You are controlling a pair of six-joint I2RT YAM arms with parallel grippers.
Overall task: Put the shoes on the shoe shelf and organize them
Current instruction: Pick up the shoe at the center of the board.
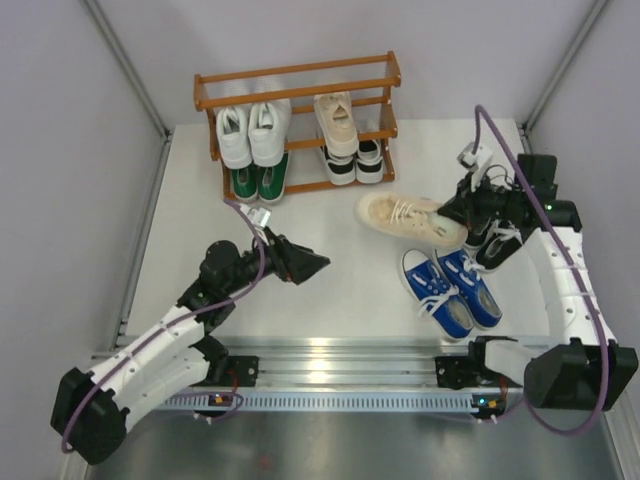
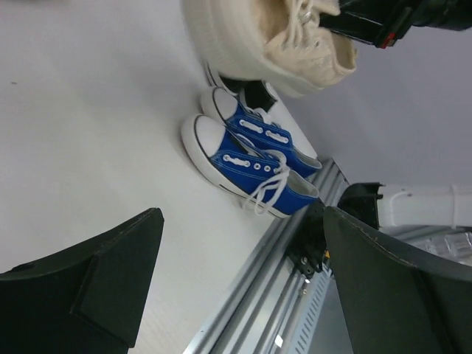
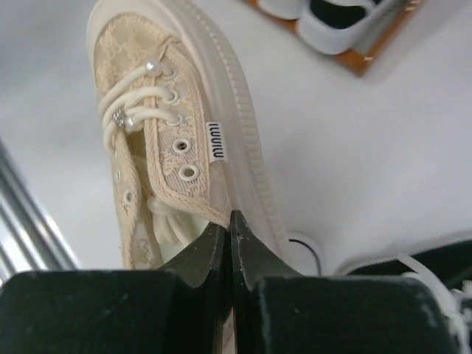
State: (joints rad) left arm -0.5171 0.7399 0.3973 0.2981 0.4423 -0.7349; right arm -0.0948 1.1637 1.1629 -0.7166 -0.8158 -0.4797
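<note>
From above, the shoe shelf stands at the table's far edge. It carries the white pair, green pair, black-and-white pair and one shelved beige shoe. Its mate, the loose beige shoe, lies right of centre, pinched at the heel collar by the right gripper, presumably to join its partner. The left gripper hovers splayed and empty mid-table.

The left wrist view shows its fingers wide apart, framing the blue pair near the table's right near edge, probably a later pick.

The right wrist view shows the jaws clamped tight on the beige shoe's collar rim, a thin edge that suits a firm hold.
</note>
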